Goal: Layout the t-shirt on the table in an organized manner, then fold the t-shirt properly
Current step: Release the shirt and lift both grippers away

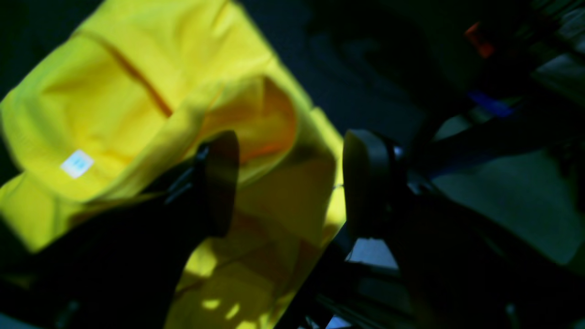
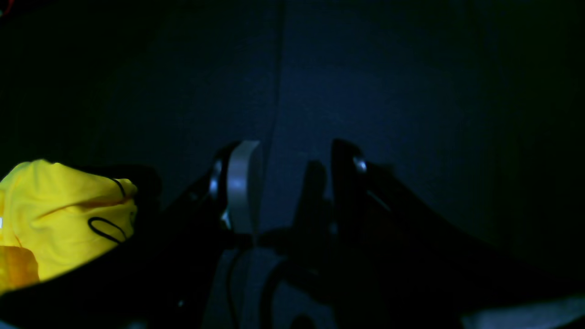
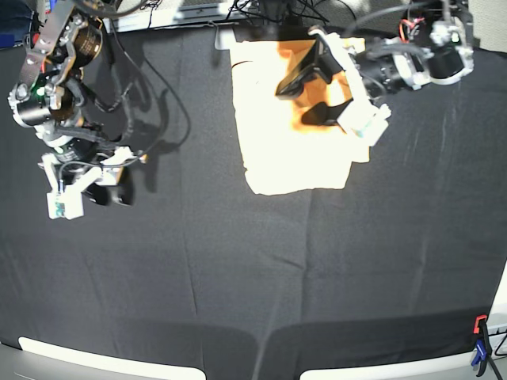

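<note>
The pale yellow t-shirt (image 3: 277,150) lies as a folded rectangle at the far middle of the table (image 3: 238,269). In the left wrist view its collar and a small white label (image 1: 77,163) show on the t-shirt (image 1: 137,68). My left gripper (image 3: 310,95) hovers over the shirt's far right part, open, with the cloth below and nothing between its fingers (image 1: 221,183). My right gripper (image 3: 107,192) hangs open over bare black cloth at the left, well away from the shirt. In the right wrist view its gripper (image 2: 292,183) is empty, and a bit of the t-shirt (image 2: 59,214) shows at the lower left.
White edge strips (image 3: 79,354) run along the table's near rim, and a red clamp (image 3: 479,326) sits at the near right corner. Cables and gear (image 3: 261,12) crowd the far edge behind the shirt. A cable (image 3: 170,111) trails from the arm on the left.
</note>
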### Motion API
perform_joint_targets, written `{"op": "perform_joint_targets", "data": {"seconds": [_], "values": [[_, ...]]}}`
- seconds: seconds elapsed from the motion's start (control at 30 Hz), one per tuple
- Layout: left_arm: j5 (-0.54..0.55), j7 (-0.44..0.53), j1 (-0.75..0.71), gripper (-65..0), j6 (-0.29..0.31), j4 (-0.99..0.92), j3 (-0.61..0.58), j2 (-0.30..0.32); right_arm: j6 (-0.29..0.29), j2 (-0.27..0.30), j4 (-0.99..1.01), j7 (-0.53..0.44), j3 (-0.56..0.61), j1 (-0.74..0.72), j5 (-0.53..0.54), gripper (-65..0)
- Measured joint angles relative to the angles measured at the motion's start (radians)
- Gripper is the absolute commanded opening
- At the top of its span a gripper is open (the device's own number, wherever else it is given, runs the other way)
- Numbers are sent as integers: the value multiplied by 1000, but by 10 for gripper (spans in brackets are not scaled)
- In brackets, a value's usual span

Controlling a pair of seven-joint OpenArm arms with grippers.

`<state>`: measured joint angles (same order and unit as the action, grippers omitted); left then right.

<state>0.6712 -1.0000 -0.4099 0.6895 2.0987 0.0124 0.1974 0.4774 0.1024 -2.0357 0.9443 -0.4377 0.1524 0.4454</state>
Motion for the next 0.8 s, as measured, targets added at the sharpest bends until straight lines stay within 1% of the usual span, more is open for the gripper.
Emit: {"op": "perform_joint_targets", "data": {"seconds": [0.03, 0.1, 0.13, 0.2, 0.27, 0.4, 0.5, 0.6, 0.7, 0.8], "values": [[-4, 5, 0, -444, 0, 0, 0, 0, 0, 0, 0, 0, 0, 0, 0, -404], [-3, 13, 0, -630, 0, 0, 0, 0, 0, 0, 0, 0, 0, 0, 0, -404], [5, 13, 0, -650, 0, 0, 0, 0, 0, 0, 0, 0, 0, 0, 0, -404], [56, 14, 0, -650, 0, 0, 3, 2, 0, 0, 0, 0, 0, 0, 0, -404], [111, 15, -10, -650, 0, 3, 34, 2, 0, 0, 0, 0, 0, 0, 0, -404], [155, -65, -69, -650, 0, 5, 169, 2, 0, 0, 0, 0, 0, 0, 0, -404], [151, -72, -136, -650, 0, 5, 300, 2, 0, 0, 0, 0, 2, 0, 0, -404], [101, -77, -175, -650, 0, 5, 406, 2, 0, 0, 0, 0, 3, 0, 0, -404], [45, -80, -200, -650, 3, -27, 460, 2, 0, 0, 0, 0, 3, 0, 22, -404], [20, -80, -199, -650, 3, -123, 463, -1, 0, 0, 0, 0, 3, 0, 35, -404]]}}
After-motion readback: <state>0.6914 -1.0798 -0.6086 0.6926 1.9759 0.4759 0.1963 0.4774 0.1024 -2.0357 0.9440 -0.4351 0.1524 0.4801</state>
